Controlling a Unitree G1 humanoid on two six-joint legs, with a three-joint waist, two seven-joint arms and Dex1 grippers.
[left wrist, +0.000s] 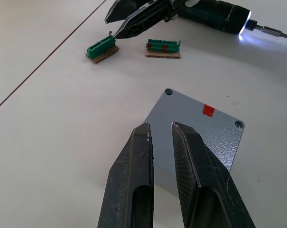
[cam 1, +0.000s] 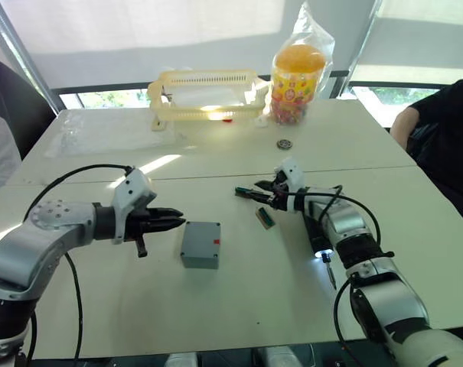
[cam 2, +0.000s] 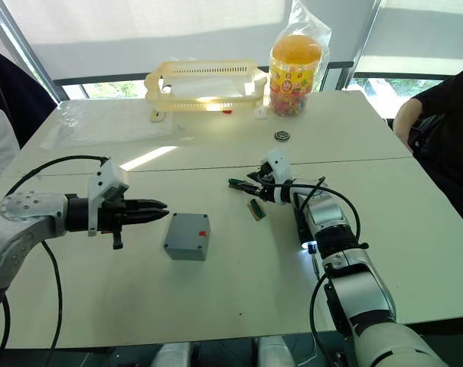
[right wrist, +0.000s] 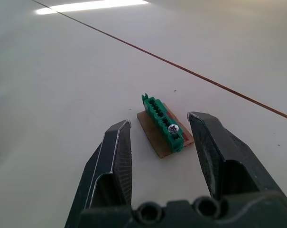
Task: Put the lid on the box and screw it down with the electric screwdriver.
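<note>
Right gripper (right wrist: 160,137), jaws wide and empty, straddles a green screw holder (right wrist: 163,126); close squarely on the screw (right wrist: 173,128).

Place: a work room or lab with big windows.
Table: a plain white table (cam 1: 216,306), two tops pushed together.
Windows: white blinds (cam 1: 139,30) hang down, with green leaves outside.
People: someone sits at each side, the one at the right in dark clothes.
Work things: small green screw holders (left wrist: 102,46), a yellow slotted basket (cam 1: 208,95), and a jar of sweets (cam 1: 296,73).
</note>
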